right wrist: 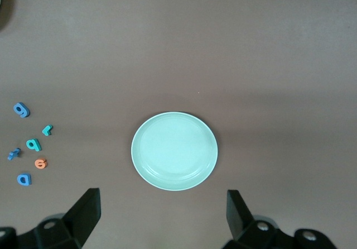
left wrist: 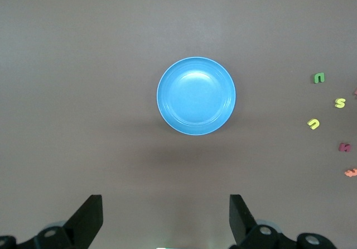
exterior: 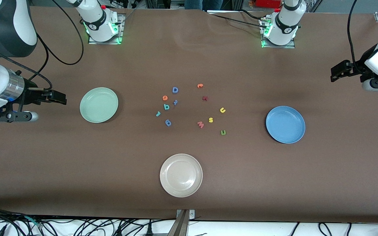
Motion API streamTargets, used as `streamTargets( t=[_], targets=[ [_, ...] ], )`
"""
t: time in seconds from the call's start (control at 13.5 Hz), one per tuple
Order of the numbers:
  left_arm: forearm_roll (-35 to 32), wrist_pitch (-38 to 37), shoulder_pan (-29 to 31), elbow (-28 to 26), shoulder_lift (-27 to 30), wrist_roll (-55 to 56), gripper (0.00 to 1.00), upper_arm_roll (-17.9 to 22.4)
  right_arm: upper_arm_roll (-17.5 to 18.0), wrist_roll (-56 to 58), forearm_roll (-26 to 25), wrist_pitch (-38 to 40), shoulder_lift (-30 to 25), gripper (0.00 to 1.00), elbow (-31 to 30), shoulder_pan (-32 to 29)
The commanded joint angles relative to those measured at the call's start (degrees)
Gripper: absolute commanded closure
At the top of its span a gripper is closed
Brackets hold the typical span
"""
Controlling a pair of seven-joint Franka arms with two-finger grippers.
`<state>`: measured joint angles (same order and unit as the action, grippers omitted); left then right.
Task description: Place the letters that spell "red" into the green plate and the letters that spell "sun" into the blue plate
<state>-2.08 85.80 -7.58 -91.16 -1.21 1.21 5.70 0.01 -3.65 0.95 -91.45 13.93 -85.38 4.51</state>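
Two open grippers are hovering: the right gripper [exterior: 61, 97] beside the green plate [exterior: 98, 105], the left gripper [exterior: 335, 73] past the blue plate [exterior: 285, 124]. Between the plates are lying teal "r" [exterior: 158, 113], orange "e" [exterior: 165, 97], teal "d" [exterior: 166, 106], yellow "s" [exterior: 210, 120], yellow "u" [exterior: 222, 110] and green "n" [exterior: 223, 132].

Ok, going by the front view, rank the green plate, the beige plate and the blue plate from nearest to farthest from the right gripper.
1. green plate: just beside the right gripper, at the right arm's end of the table.
2. beige plate: mid-table, nearest the front camera.
3. blue plate: toward the left arm's end.
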Motion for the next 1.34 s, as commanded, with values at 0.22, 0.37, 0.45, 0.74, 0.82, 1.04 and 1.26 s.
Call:
streamTargets(
  t=[0.22, 0.37, 0.45, 0.74, 0.82, 1.04, 1.26],
  targets=[
    [0.68, -0.9, 0.29, 2.13, -1.34, -1.21, 0.0, -0.33, -0.09, 1.1, -0.07, 0.48, -0.75, 0.0, -0.66, -0.12],
    [0.68, -0.9, 0.2, 2.13, -1.43, -1.21, 0.0, -0.33, -0.09, 1.01, -0.07, 0.4, -0.75, 0.0, -0.58, -0.2],
    [0.5, -0.9, 0.29, 2.22, -1.43, -1.29, 0.0, -0.33, -0.18, 1.27, -0.16, 0.4, -0.75, 0.0, -0.57, -0.21],
    [0.59, -0.9, 0.29, 2.13, -1.52, -1.38, 0.0, -0.33, -0.18, 1.54, -0.07, 0.48, -0.75, 0.0, -0.57, -1.0],
    [0.59, -0.9, 0.29, 2.13, -1.52, -1.38, 0.0, -0.33, -0.18, 1.54, 0.01, 0.48, -0.83, 0.0, -0.57, -1.0],
    [0.67, -0.9, 0.2, 2.13, -1.78, -1.38, 0.0, -0.33, -0.18, 0.93, -0.07, 0.4, -0.75, 0.0, -0.57, -1.0],
    [0.67, -0.81, 0.2, 2.13, -1.87, -1.3, 0.0, -0.33, -0.53, 0.48, -0.16, 0.4, -0.75, 0.0, -0.66, -1.0]
  ],
)
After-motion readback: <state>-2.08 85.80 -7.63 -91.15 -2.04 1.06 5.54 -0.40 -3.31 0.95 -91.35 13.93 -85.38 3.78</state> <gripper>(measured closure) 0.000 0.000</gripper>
